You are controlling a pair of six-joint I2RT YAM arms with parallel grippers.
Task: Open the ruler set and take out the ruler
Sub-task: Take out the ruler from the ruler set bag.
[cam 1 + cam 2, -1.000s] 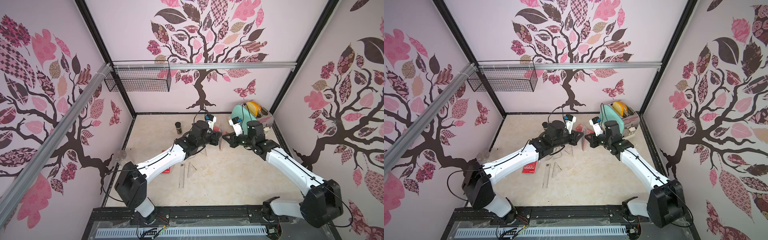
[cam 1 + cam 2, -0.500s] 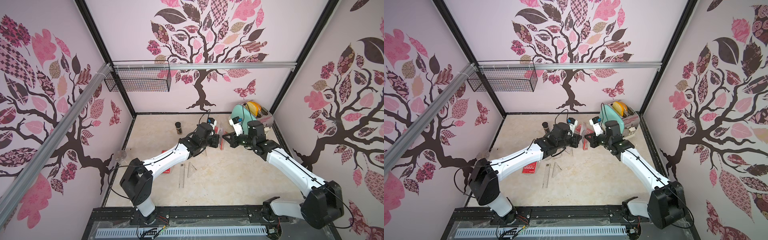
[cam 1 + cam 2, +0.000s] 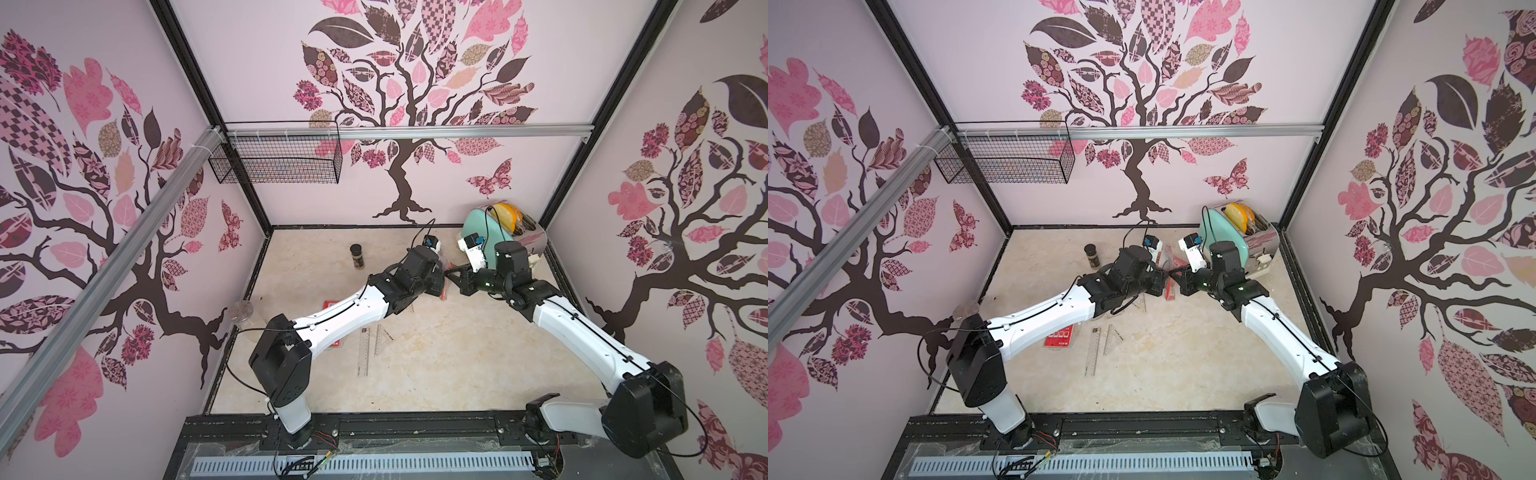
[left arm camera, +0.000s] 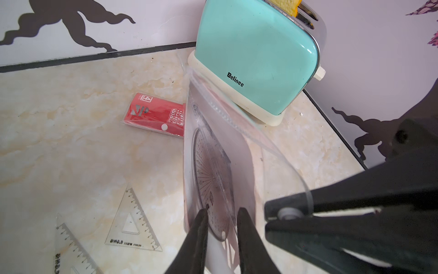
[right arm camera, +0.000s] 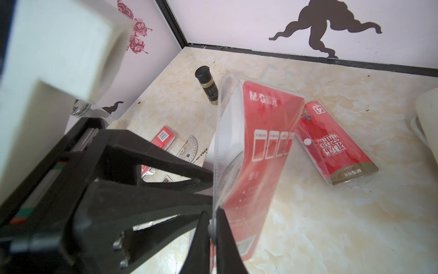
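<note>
Left tool (image 4: 224,210) has scooted in closer and loosened up, its black prongs now apart in front of the hazy semicircular protractor (image 4: 208,170). Right tool (image 5: 212,213) pinches the floppy clear-vinyl ruler set (image 5: 260,147), red card inside, above the marbled tabletop (image 3: 436,374).

A lab robot cell, staged: black frame posts (image 3: 199,83) and an aluminium rail (image 3: 457,132) box in wall panels (image 3: 415,62) papered with tree decals, two white arms (image 3: 345,309) are bolted to a track (image 3: 415,428) edging a marble-look bench (image 3: 436,365), with a toaster (image 3: 478,226) in the corner.
</note>
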